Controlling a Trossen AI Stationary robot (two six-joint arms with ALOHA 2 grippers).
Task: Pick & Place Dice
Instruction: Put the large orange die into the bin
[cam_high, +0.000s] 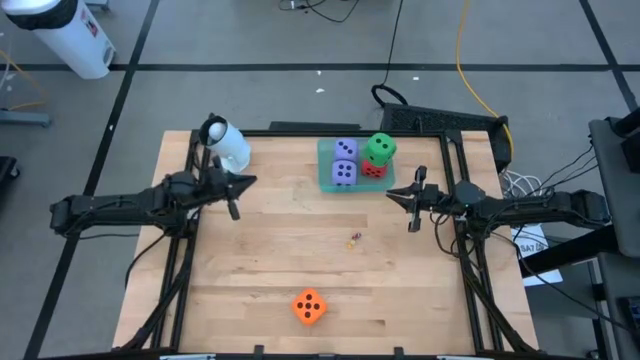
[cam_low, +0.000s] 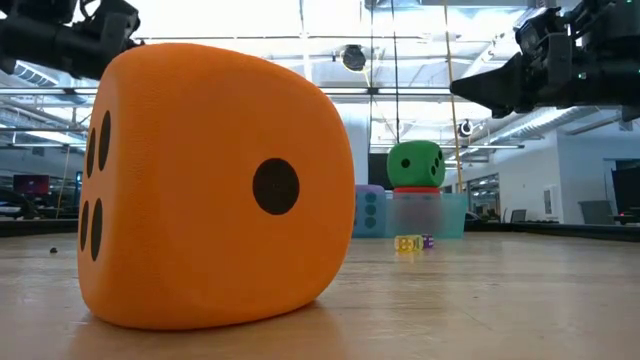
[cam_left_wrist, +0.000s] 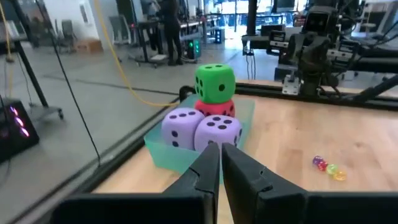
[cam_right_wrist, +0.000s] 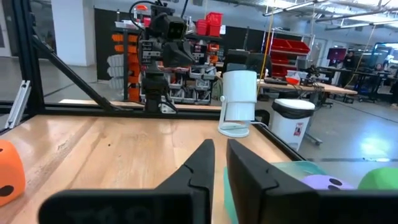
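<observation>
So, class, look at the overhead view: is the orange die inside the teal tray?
No, the orange die lies alone on the table's near edge, far from the teal tray holding the other dice.

Illumination is bright and even, supplied by overhead ceiling strip lights visible in the low view. Shadows on the bench (cam_high: 300, 250) are short and soft. In the low view, the orange die (cam_low: 210, 185) fills the near field with a dim shadow at its base; the green die (cam_low: 415, 163) behind appears softer.

Table (cam_high: 260, 260) centre holds a few tiny dice; orange die (cam_high: 309, 306) stands alone near front edge, open all round.
</observation>
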